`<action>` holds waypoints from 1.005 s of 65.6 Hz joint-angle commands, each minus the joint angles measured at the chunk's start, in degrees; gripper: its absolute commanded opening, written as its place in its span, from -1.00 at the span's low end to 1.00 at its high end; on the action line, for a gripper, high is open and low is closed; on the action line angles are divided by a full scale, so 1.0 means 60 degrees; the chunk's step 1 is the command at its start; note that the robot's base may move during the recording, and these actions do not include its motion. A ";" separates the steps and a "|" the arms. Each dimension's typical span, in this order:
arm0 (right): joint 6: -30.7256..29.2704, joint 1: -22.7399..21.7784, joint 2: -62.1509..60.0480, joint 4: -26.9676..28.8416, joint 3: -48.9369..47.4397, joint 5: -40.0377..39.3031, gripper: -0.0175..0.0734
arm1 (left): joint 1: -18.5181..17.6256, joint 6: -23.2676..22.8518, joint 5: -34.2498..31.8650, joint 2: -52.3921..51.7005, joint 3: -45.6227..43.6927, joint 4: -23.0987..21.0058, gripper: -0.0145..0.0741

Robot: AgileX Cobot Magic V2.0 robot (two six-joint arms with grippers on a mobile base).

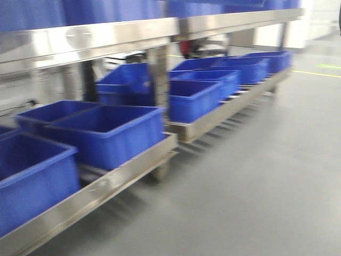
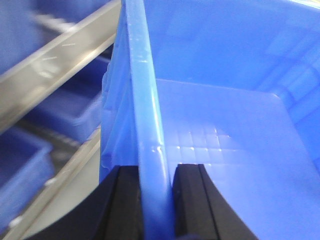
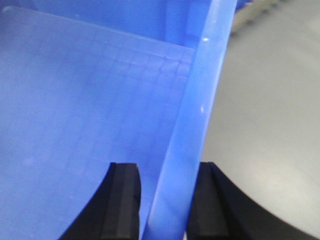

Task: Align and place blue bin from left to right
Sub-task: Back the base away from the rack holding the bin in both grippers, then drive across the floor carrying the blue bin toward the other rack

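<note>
In the left wrist view, the blue bin [image 2: 235, 150] fills the middle and right of the frame. My left gripper [image 2: 156, 200] is shut on its left wall rim [image 2: 145, 100], one black finger outside and one inside. In the right wrist view, the same bin's gridded floor [image 3: 75, 100] lies to the left. My right gripper [image 3: 169, 200] is shut on the bin's right wall rim [image 3: 200, 100], with grey floor [image 3: 270, 125] beyond it. The front view shows neither gripper, and only a sliver of the held bin at the top edge.
A steel rack runs along the left, its lower shelf [image 1: 176, 141] carrying several darker blue bins [image 1: 106, 133] [image 1: 194, 98]. An upright post [image 1: 159, 80] stands mid-rack. Grey floor [image 1: 256, 176] spreads to the right, with a yellow line [image 1: 314, 73] far off. A steel rail [image 2: 55, 70] passes left of the held bin.
</note>
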 commanded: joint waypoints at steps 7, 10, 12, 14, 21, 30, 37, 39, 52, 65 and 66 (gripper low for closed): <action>-0.0389 -0.0008 -0.0190 -0.0211 -0.0122 -0.0648 -0.95 | -0.0019 0.0168 -0.0970 -0.0141 -0.0151 -0.0003 -0.92; -0.0389 -0.0008 -0.0190 -0.0211 -0.0122 -0.0648 -0.95 | -0.0019 0.0168 -0.0970 -0.0141 -0.0151 -0.0003 -0.92; -0.0389 -0.0008 -0.0190 -0.0211 -0.0122 -0.0648 -0.95 | -0.0019 0.0168 -0.0970 -0.0141 -0.0151 -0.0003 -0.92; -0.0389 -0.0008 -0.0190 -0.0211 -0.0122 -0.0648 -0.95 | -0.0019 0.0168 -0.0970 -0.0141 -0.0151 -0.0003 -0.92; -0.0389 -0.0008 -0.0190 -0.0211 -0.0122 -0.0648 -0.95 | -0.0019 0.0168 -0.0989 -0.0141 -0.0151 -0.0003 -0.92; -0.0389 -0.0008 -0.0190 -0.0211 -0.0122 -0.0648 -0.95 | -0.0019 0.0168 -0.1137 -0.0141 -0.0151 -0.0003 -0.92; -0.0389 -0.0008 -0.0190 -0.0211 -0.0122 -0.0648 -0.95 | -0.0019 0.0168 -0.1510 -0.0141 -0.0151 -0.0003 -0.92; -0.0389 -0.0008 -0.0190 -0.0211 -0.0122 -0.0648 -0.95 | -0.0019 0.0168 -0.1608 -0.0141 -0.0151 -0.0003 -0.92; -0.0389 -0.0008 -0.0190 -0.0211 -0.0122 -0.0648 -0.95 | -0.0019 0.0168 -0.2222 -0.0141 -0.0151 -0.0003 -0.92; -0.0389 -0.0008 -0.0190 -0.0211 -0.0122 -0.0648 -0.95 | -0.0019 0.0168 -0.2463 -0.0141 -0.0151 -0.0003 -0.92; -0.0389 -0.0008 -0.0190 -0.0211 -0.0122 -0.0648 -0.95 | -0.0019 0.0168 -0.2463 -0.0141 -0.0151 -0.0003 -0.92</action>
